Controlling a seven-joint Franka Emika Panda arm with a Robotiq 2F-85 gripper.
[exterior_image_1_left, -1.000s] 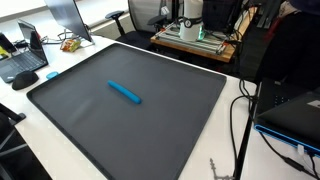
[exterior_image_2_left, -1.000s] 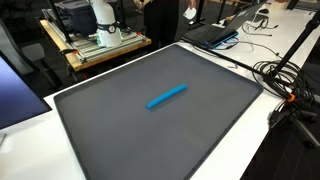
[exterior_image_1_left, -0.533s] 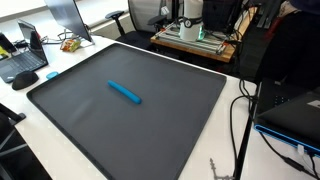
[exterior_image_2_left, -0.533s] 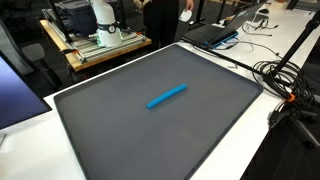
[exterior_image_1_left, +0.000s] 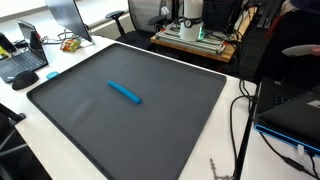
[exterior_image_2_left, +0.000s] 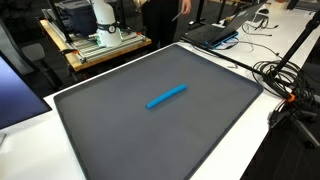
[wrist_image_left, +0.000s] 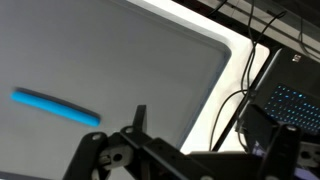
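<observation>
We see the claw (wrist_image_left: 195, 128) only in the wrist view, low in the frame. Its fingers stand spread with nothing between them, and it hangs well above the mat (wrist_image_left: 120, 50). Neither exterior view shows it. The marker (wrist_image_left: 57, 106) is farther from it than a laptop and its cables. In the wrist view it lies flat on the mat at the left edge, well apart from the fingers. In both exterior views it sits alone near the middle of the mat (exterior_image_1_left: 124, 92) (exterior_image_2_left: 167, 96). The laptop (wrist_image_left: 290, 95) rests off the mat at the right of the wrist view, with cables beside it.

In our judgement, the reach toward the marker goes best if we first bring the claw over the marker's middle. We would turn the wrist so the fingers straddle its short side and keep them wide on the way down. The marker is round and low, so it could roll from a glancing touch.

Against half a second ago, the marker and the mat (exterior_image_1_left: 150, 135) lie unchanged. What looks like a person's arm (exterior_image_1_left: 303, 48) now shows at the right edge of an exterior view.
</observation>
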